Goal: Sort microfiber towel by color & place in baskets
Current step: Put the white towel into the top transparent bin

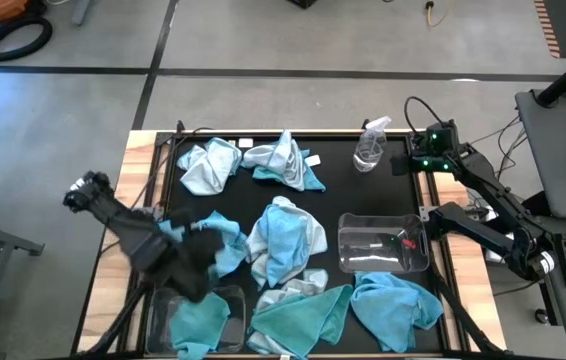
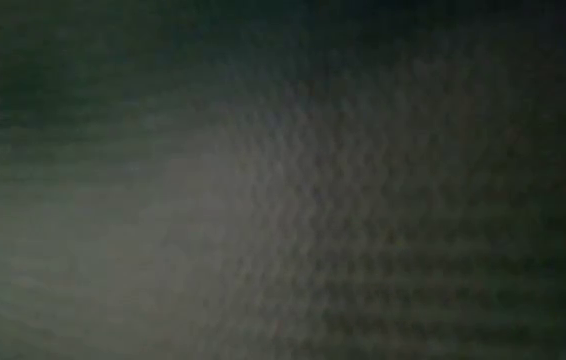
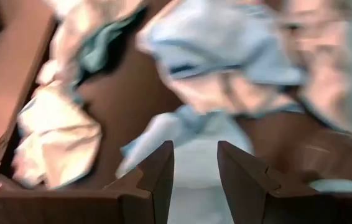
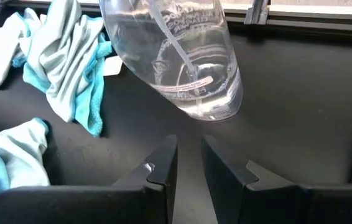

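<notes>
Several microfiber towels lie crumpled on the black mat: a pale one (image 1: 208,165), a pale-and-teal one (image 1: 285,160), a blue-and-pale heap (image 1: 285,240), and teal ones (image 1: 298,312) (image 1: 395,300) near the front. A teal towel (image 1: 198,322) lies in the left clear basket (image 1: 239,296). The right clear basket (image 1: 383,243) holds no cloth. My left gripper (image 1: 208,250) (image 3: 196,180) is at a blue towel (image 1: 229,245), just beyond the left basket. My right gripper (image 4: 188,168) hangs open by a narrow gap before the spray bottle (image 4: 176,50), touching nothing. The low view is dark. My left gripper is open and empty over the blue towel (image 3: 194,162), coming at it from above and slanting toward the table's far side. The towel is below the fingertips; whether it is lifted off the mat I cannot tell.
The clear spray bottle (image 1: 370,145) stands near the mat's far right corner, close to my right gripper. The wooden table edge (image 1: 141,170) frames the mat. Cables run along the far left edge. Bare mat shows between the bottle and the right basket.
</notes>
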{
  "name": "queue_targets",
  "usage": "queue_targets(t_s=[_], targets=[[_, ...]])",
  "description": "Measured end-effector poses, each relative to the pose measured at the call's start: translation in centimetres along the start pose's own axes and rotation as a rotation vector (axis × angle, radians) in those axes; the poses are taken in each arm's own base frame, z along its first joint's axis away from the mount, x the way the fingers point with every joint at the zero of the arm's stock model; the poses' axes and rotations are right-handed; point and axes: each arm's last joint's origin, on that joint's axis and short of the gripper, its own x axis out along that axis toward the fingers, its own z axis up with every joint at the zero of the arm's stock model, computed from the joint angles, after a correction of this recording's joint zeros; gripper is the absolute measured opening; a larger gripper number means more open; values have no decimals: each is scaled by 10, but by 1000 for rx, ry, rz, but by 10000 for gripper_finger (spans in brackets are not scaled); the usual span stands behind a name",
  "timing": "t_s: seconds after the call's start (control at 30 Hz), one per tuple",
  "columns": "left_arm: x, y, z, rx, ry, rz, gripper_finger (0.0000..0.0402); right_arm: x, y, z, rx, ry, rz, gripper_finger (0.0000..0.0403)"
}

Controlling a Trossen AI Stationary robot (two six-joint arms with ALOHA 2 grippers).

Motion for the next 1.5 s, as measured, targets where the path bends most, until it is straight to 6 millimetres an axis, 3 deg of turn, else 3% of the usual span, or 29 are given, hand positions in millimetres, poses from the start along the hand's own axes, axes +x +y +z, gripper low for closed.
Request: queue_targets(t_s=[0.23, 0.43, 1.0, 1.3, 1.5], targets=[[35, 59, 0, -119, 79, 127, 109, 0, 0, -2, -3, 17, -4, 68], [65, 93, -6, -225, 113, 185, 109, 0, 0, -2, -6, 16, -4, 68], [139, 134, -22, -138, 208, 233, 109, 0, 0, -2, 25, 18, -5, 68], [158, 159, -20, -137, 227, 202, 109, 0, -1, -4, 33, 41, -11, 68], [170, 177, -19, -151, 238, 83, 109, 0, -1, -4, 32, 41, -11, 68]])
